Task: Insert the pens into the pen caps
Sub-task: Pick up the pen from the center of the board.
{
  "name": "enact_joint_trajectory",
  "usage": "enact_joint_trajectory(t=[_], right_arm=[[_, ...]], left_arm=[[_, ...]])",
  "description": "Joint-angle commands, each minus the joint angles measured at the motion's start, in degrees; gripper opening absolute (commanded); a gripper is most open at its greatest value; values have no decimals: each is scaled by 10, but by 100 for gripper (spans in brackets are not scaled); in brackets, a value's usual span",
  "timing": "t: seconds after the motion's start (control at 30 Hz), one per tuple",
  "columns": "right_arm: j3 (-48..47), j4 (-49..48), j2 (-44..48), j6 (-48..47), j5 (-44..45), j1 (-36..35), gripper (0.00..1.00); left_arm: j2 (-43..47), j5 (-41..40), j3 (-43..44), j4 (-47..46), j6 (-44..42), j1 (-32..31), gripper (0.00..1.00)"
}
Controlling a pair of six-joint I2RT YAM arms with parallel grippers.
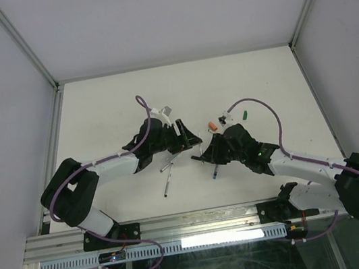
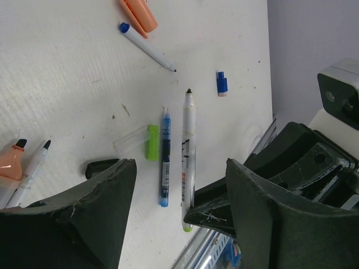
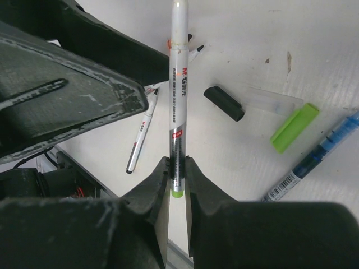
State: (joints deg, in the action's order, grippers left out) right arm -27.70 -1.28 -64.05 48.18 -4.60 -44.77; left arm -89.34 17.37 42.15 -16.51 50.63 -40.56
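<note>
Well, nothing looks capped yet. The right tool [image 3: 177, 168] is clamped on a white pen [image 3: 177, 101], whose barrel sticks out ahead of its jaws. The left tool [image 2: 179, 179] stands open on either side of that pen. Beyond them, a light green cap [image 3: 294, 128], a black cap [image 3: 224, 102] and a blue pen [image 3: 314, 162] lie loose on the bench [image 2: 67, 84].

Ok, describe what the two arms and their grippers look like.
Both the left arm and the right arm have white links, bulky black joints and a purple cable looping along them. The left gripper and right gripper have dark wedge-shaped fingers, scuffed with pale scratches.
</note>
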Motion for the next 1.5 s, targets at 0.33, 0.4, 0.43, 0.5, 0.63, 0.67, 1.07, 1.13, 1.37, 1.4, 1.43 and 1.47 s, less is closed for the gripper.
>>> enact_joint_trajectory(t=[0.33,0.4,0.43,0.5,0.63,0.67,1.07,1.13,1.37,1.4,1.43,1.47], right_arm=[[-29,-53,-1,3,-10,-2,15],[-29,-53,-1,4,-9,-2,15],[-30,-52,-1,3,-9,-1,15],[-31,-52,-3,3,-9,-2,15],[-33,-52,-5,3,-9,-2,15],[-33,-52,-5,3,-9,-2,15],[-20,-45,5,37,26,-2,42],[-20,-51,2,41,29,-2,43],[-35,-63,-19,39,30,-2,37],[-38,-64,-23,38,29,-2,35],[-40,-65,-27,38,28,-1,33],[-42,-65,-30,38,26,-2,31]], left_arm=[[-35,53,41,-70,34,-10,35],[-36,55,42,-71,34,-11,30],[-36,55,42,-71,34,-10,27],[-36,56,42,-70,34,-10,21],[-36,56,41,-71,34,-10,4],[-36,56,41,-70,33,-10,0],[-16,50,35,-67,36,-10,0],[-13,50,35,-66,36,-11,0],[-9,50,30,-66,39,-10,0],[-9,50,30,-66,39,-11,0],[-7,49,29,-66,39,-10,0],[-5,47,28,-66,40,-11,0]])
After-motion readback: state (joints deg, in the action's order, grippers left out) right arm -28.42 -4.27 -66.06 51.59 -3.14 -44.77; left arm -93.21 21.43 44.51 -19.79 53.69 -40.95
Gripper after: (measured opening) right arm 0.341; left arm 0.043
